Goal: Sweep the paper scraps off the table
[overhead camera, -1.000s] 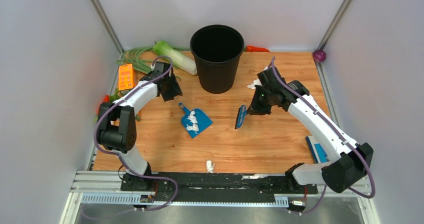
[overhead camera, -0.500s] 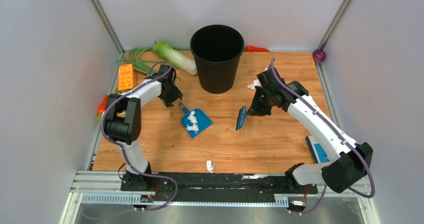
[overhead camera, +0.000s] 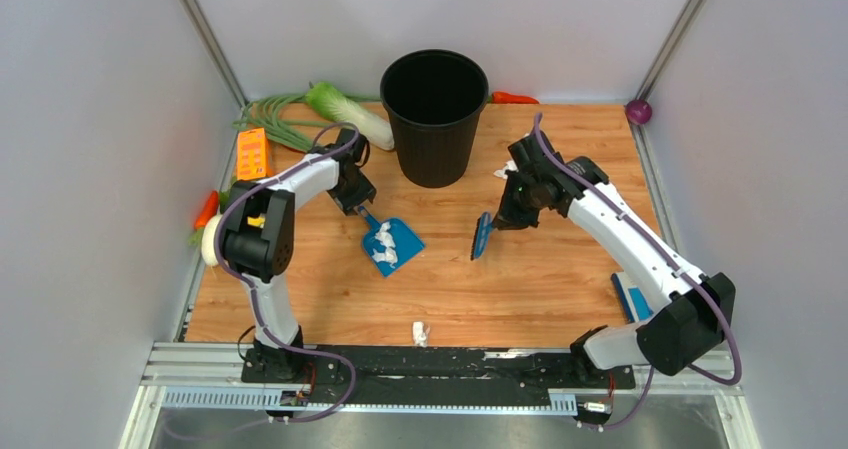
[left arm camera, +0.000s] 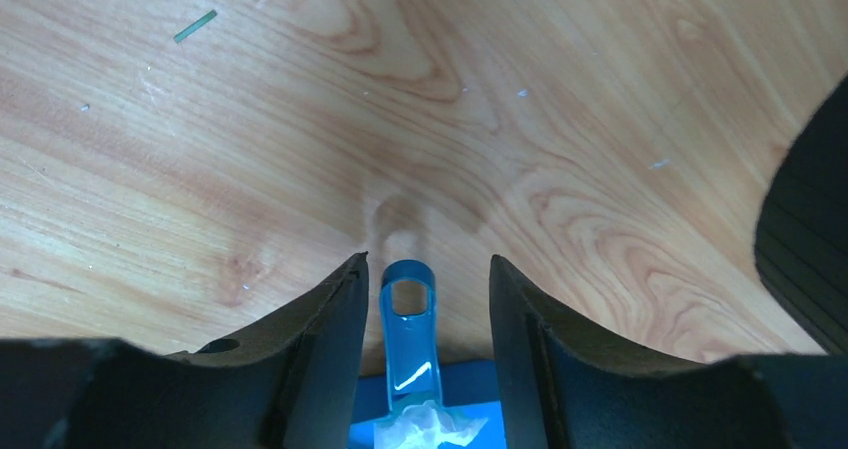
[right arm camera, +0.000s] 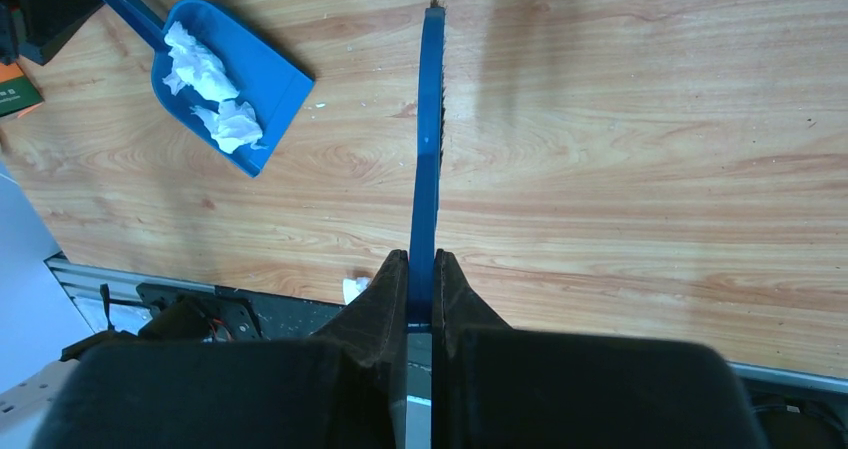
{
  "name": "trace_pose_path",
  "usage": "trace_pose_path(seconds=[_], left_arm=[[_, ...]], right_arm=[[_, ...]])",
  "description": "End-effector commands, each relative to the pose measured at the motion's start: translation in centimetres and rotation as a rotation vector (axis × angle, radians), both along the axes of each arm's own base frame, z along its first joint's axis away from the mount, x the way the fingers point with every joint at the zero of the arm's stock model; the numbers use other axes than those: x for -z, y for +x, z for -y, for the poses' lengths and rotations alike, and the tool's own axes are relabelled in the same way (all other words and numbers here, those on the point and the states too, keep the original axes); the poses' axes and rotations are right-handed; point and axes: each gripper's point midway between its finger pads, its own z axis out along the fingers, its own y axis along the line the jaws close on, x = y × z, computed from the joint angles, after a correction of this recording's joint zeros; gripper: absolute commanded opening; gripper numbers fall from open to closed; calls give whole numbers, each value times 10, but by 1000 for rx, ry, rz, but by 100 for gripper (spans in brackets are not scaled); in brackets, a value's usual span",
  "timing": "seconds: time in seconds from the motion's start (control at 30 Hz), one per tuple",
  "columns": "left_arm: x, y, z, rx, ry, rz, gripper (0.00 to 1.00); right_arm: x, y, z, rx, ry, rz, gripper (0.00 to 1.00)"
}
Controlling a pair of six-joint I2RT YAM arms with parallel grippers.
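Left gripper (left arm camera: 428, 269) has been brought astride the dustpan handle (left arm camera: 407, 321), jaws wide, a pick-up judged imminent; the brush (right arm camera: 430, 119) is pinched in the right gripper (right arm camera: 422, 265); paper scraps (overhead camera: 384, 245) are seen in the dustpan (overhead camera: 409, 236), two stray scraps (overhead camera: 420, 331) left on the table (overhead camera: 540, 289).

Top cam overhead; wrist cams close, facing table (overhead camera: 540, 269); all share dustpan (overhead camera: 408, 237).

Print on the orange packet (overhead camera: 252, 154) is too small to read

Paper scraps (overhead camera: 385, 239) lie in the blue dustpan (overhead camera: 408, 236); another wad (overhead camera: 421, 333) sits near the rail (overhead camera: 500, 361).
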Motion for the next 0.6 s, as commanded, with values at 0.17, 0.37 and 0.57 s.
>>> trace_pose_path(seconds=[0.17, 0.37, 0.57], left_arm=[[11, -5, 7, -22, -11, -38, 40], [12, -6, 11, -17, -10, -36, 24], [2, -3, 6, -15, 15, -16, 7]], right_arm=[[-11, 8, 3, -22, 8, 25, 0], [-14, 12, 4, -30, 9, 35, 0], [-14, 11, 7, -24, 12, 37, 0]])
